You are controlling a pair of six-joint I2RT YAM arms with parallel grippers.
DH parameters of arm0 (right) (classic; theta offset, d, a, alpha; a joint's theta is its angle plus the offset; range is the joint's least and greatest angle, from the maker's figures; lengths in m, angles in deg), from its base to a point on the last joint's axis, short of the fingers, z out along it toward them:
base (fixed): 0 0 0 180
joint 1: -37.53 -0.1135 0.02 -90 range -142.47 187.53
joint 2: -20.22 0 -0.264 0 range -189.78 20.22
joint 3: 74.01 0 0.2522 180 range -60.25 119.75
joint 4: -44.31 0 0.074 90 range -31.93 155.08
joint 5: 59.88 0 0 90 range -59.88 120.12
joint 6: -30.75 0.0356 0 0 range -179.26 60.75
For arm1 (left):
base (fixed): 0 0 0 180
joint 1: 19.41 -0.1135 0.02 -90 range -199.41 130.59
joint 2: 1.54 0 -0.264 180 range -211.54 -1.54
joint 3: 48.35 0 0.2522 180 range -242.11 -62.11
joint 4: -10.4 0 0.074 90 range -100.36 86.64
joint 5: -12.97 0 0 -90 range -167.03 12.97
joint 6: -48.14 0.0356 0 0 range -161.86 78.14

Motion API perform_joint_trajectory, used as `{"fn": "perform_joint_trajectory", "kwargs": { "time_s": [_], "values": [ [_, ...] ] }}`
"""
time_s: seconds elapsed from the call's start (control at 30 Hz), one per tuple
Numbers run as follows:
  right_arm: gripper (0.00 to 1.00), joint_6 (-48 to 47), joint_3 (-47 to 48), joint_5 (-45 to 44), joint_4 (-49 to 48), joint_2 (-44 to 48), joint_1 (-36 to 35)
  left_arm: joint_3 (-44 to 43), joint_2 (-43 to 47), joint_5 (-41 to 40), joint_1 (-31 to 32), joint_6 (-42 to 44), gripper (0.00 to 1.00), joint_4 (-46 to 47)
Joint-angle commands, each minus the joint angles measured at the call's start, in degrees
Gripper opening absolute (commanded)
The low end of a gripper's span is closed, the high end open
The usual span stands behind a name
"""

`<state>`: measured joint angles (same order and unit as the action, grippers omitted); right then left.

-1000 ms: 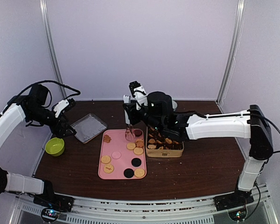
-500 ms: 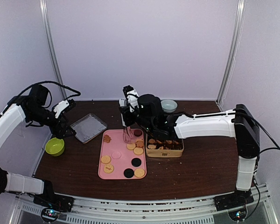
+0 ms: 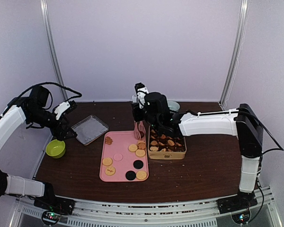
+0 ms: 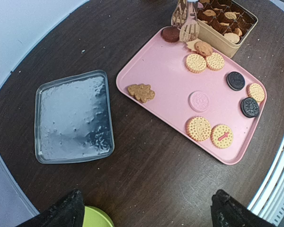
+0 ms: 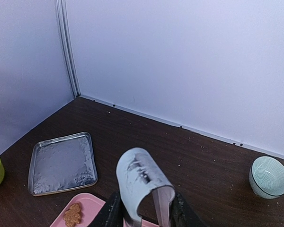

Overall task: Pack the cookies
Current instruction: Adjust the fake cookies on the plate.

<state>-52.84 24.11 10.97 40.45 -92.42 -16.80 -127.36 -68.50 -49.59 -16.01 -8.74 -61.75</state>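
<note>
Several cookies (image 4: 199, 100) lie on the pink tray (image 4: 165, 80): round tan ones, two black ones, a pink one, a dark red one and a leaf-shaped brown one (image 4: 141, 92). More cookies fill the gold tin (image 3: 166, 153) right of the tray. My right gripper (image 5: 144, 213) is shut on the bent metal end of a pair of tongs (image 5: 141, 182). The tongs' tips (image 4: 185, 23) hang over the tray's far right corner, beside the tin's left edge. I cannot tell if a cookie sits between them. My left gripper (image 4: 146, 213) is open and empty, off to the left above bare table.
A silver foil tray (image 3: 90, 129) lies left of the pink tray (image 3: 120, 165). A green bowl (image 3: 55, 148) stands near the left edge, just under my left gripper (image 3: 66, 127). A pale blue bowl (image 5: 270, 176) stands at the back behind the tin. Purple walls enclose the table.
My right arm has carried the tongs down and to the right, from over the tray's far part to the tin's left edge. The left arm has not moved.
</note>
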Motion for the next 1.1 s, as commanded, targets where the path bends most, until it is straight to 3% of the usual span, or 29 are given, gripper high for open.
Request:
{"fn": "perform_joint_trajectory", "kwargs": {
  "time_s": [0.0, 0.63, 1.07],
  "values": [
    [0.34, 0.85, -0.88, -1.16, -1.02, -0.67, 0.08, -0.26, 0.11, 0.16, -0.51, 0.85, 0.96, 0.03],
    [0.34, 5.53, -5.65, 3.46, -2.32, -0.38, -1.68, -0.03, 0.15, 0.53, -0.5, 1.02, 0.95, 0.03],
    [0.32, 5.54, -14.52, 0.54, -4.06, 5.71, -4.61, 0.1, 0.2, 1.2, -0.51, 0.99, 0.95, 0.03]
  ]
}}
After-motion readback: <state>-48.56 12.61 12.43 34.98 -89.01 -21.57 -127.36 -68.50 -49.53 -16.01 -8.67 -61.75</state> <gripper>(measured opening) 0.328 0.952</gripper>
